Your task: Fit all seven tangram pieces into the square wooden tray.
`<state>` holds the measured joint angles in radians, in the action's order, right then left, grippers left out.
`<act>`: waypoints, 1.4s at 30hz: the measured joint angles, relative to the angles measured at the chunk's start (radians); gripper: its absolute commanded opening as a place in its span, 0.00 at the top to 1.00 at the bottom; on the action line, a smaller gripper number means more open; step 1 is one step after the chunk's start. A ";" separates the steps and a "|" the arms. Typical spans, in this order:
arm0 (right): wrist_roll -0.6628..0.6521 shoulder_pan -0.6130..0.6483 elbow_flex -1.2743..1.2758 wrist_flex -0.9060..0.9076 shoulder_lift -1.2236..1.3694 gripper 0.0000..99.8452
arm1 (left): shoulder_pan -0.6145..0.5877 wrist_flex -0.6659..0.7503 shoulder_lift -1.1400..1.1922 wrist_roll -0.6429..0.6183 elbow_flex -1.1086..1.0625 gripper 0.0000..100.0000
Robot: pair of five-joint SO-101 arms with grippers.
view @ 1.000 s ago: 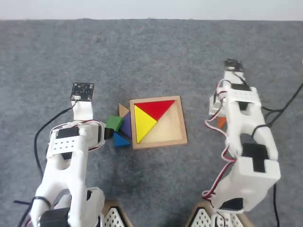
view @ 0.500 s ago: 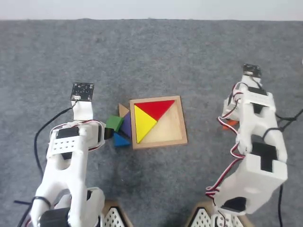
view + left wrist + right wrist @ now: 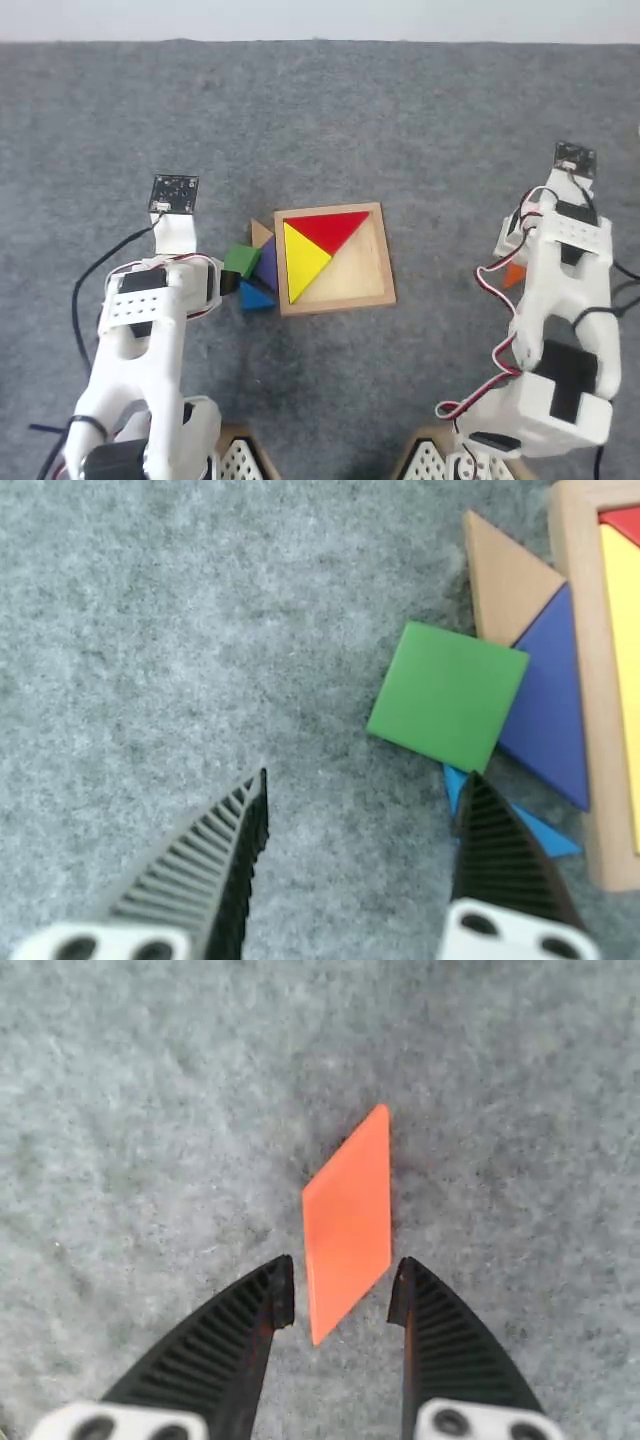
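Risk, right side: the flat orange parallelogram piece [image 3: 347, 1225] lies low on the grey felt table cover [image 3: 330, 120]. The right gripper [image 3: 343, 1262] straddles only its near corner, so closing here would likely pinch the tip and let the piece pivot or slip out.
Risk, left side: the green square piece [image 3: 448, 696] is packed against the plain wooden triangle [image 3: 505, 580], the violet-blue triangle [image 3: 555, 720] and the small light-blue triangle [image 3: 540, 832]. One finger of the left gripper [image 3: 365, 778] stands over the light-blue triangle, so a descent could shove the cluster or catch two pieces at once.
Risk, tray: the square wooden tray [image 3: 352, 278] looks loose on the felt, and a push from the cluster touching its left rim may slide it.
Right arm pose: stretched forward at the table's right side, well apart from the tray, wrist pointing down, jaws narrowly parted and holding nothing.
Left arm pose: just left of the cluster, wrist down, jaws spread wide and holding nothing.
Pieces placed: the large red triangle [image 3: 325, 228] and large yellow triangle [image 3: 303, 260] lie in the tray; five wait outside.
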<state>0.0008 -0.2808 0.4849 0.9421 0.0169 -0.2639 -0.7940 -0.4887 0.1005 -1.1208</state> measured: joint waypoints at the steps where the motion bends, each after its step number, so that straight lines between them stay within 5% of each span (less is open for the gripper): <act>1: -0.006 0.000 0.000 0.000 0.002 0.82 | 0.000 0.000 0.000 0.000 0.000 0.71; 11: -0.098 0.029 -0.135 0.097 0.115 0.71 | 0.000 0.003 0.000 0.000 -0.009 0.71; 26: -0.186 0.066 -0.172 0.035 0.281 0.74 | -0.002 0.018 0.000 0.000 -0.020 0.71; 32: -0.192 0.063 -0.176 0.035 0.284 0.89 | -0.002 0.018 0.000 0.000 -0.020 0.71; 42: -0.212 0.058 -0.195 0.026 0.282 0.95 | -0.002 0.028 0.000 0.000 -0.028 0.71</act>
<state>-0.2110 -0.2225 0.2900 0.9682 0.2992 -0.2654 -0.7664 -0.4887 0.1005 -1.1485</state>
